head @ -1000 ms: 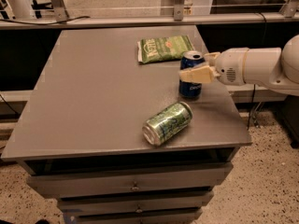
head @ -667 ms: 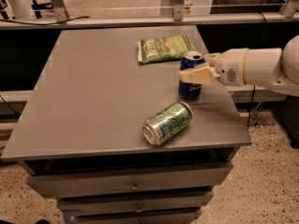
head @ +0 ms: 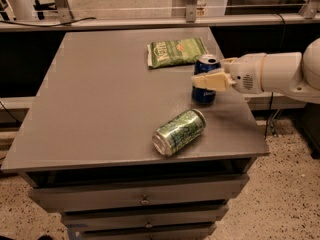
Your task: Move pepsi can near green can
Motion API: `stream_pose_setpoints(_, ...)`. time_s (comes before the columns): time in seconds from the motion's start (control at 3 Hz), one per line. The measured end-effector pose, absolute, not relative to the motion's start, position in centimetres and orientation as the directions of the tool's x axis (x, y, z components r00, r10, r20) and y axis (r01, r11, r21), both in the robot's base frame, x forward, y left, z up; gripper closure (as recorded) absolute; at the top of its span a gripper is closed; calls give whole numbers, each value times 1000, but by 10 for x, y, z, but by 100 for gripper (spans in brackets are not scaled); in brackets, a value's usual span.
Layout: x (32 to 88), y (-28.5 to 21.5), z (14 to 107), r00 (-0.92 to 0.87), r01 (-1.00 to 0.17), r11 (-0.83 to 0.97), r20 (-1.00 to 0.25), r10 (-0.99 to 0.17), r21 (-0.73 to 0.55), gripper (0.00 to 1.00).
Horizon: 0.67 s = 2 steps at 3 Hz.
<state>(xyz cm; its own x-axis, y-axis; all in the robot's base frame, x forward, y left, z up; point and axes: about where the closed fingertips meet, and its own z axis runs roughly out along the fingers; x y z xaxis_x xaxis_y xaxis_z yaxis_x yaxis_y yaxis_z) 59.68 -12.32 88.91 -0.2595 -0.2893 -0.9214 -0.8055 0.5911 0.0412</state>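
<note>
Smooth plastic gripper sits at the glossy metal pepsi can.

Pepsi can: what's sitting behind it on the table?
A green chip bag lies flat behind the pepsi can, slightly left. The end effector comes in from the right across the can, covering its middle and the table just behind it.

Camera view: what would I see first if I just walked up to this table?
A white robot arm reaches in from the right, with its gripper at the upright blue pepsi can near the right edge of the table. A green can lies on its side in front of that, close to the front edge. A green chip bag lies flat farther back.
</note>
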Motion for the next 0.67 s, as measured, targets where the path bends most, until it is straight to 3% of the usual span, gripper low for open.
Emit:
stream_pose_setpoints(0.33,595,-123,888,-266,-806,590,-920,-288,49,0)
stream_pose_setpoints(0.67,593,-122,889,-268,-805,591,-920,-287,50,0)
